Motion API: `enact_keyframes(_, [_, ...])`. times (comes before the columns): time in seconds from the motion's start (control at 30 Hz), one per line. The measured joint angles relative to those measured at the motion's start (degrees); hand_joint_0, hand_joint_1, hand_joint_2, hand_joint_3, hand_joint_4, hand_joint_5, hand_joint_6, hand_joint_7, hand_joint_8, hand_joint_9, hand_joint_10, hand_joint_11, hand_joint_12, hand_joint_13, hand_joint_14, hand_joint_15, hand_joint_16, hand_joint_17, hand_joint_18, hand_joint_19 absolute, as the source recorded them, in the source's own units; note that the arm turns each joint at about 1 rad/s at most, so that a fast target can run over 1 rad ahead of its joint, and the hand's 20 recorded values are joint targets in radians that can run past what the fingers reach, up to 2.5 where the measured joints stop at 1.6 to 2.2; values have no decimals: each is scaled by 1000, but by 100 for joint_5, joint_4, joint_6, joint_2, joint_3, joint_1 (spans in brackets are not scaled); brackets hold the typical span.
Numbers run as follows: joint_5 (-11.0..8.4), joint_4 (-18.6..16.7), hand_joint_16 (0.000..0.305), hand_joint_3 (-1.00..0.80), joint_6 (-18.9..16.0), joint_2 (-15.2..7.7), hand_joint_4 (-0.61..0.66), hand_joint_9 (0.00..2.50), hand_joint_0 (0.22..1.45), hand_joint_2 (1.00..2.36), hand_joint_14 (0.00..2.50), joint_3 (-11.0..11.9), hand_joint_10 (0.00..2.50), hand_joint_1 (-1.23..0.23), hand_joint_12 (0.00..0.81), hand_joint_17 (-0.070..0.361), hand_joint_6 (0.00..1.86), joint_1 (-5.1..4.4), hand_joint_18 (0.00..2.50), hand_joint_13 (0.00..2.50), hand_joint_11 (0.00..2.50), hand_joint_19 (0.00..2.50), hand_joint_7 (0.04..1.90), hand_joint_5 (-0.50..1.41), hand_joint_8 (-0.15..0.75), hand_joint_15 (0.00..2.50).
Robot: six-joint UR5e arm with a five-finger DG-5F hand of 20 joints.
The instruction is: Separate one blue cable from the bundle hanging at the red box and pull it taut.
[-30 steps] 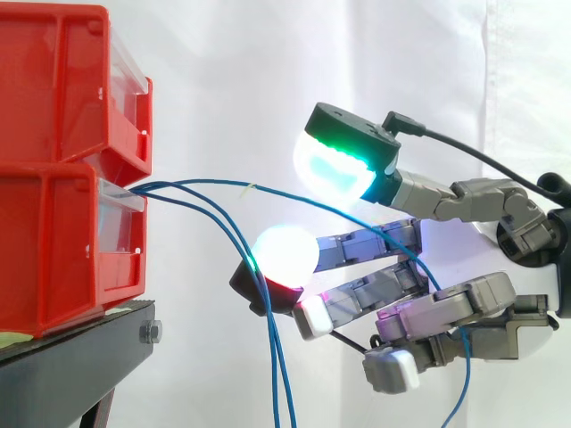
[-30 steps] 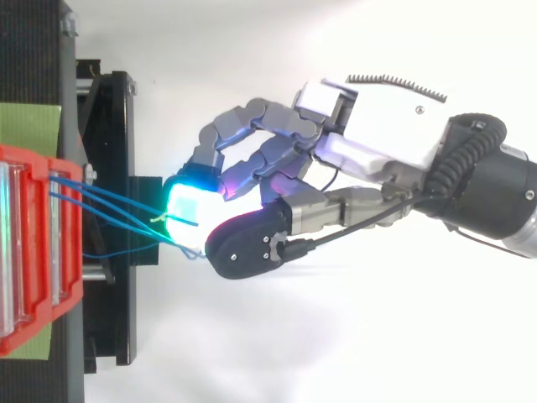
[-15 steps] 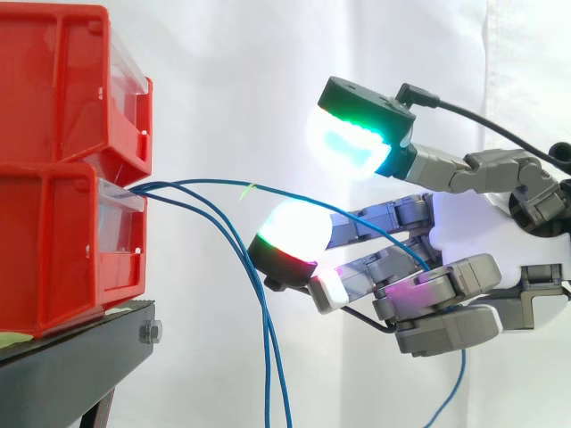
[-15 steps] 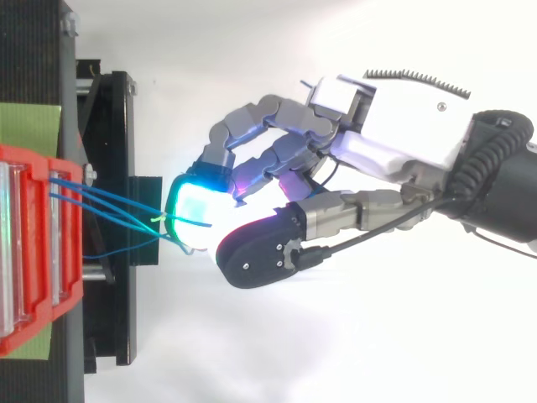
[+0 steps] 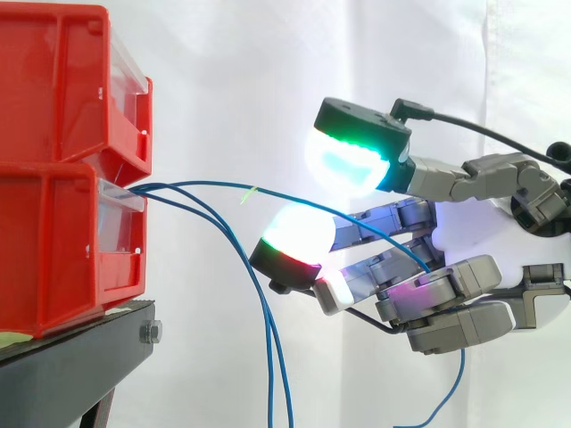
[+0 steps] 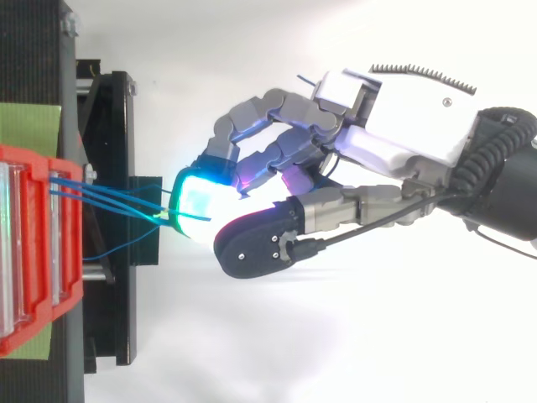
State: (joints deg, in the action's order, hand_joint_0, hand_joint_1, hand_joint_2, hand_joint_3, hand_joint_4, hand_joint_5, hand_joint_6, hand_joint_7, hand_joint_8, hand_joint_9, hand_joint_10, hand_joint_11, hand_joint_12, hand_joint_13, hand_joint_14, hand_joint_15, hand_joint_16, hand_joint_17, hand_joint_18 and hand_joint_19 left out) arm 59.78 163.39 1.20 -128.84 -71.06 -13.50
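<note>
A bright, evenly lit white curtain (image 5: 268,71) hangs behind the hand (image 5: 477,234). A black stand (image 5: 62,366) sits ahead of and below it.

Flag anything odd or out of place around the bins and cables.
A small yellow-green fleck sits on the top blue cable, between the red bins and the robot hand; I cannot tell what it is. That cable arcs slack, not taut. Nothing else stands out.

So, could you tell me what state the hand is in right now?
The hand: cannot be told; one blue cable runs into it, but no grip shows.
</note>
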Motion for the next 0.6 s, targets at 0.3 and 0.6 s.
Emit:
enact_keyframes(0.3, [-155,-72,37,-428,9,-8,133,896,674,1007,2500,-2,11,-708,289,83,932,-8,1494,950,1186,2128,839,-242,286,1075])
enact_keyframes(0.6, [-183,-141,38,-175,18,-17,39,983,666,1027,2500,-4,2,-681,285,85,972,-39,1523,974,1357,2192,972,-244,279,1095])
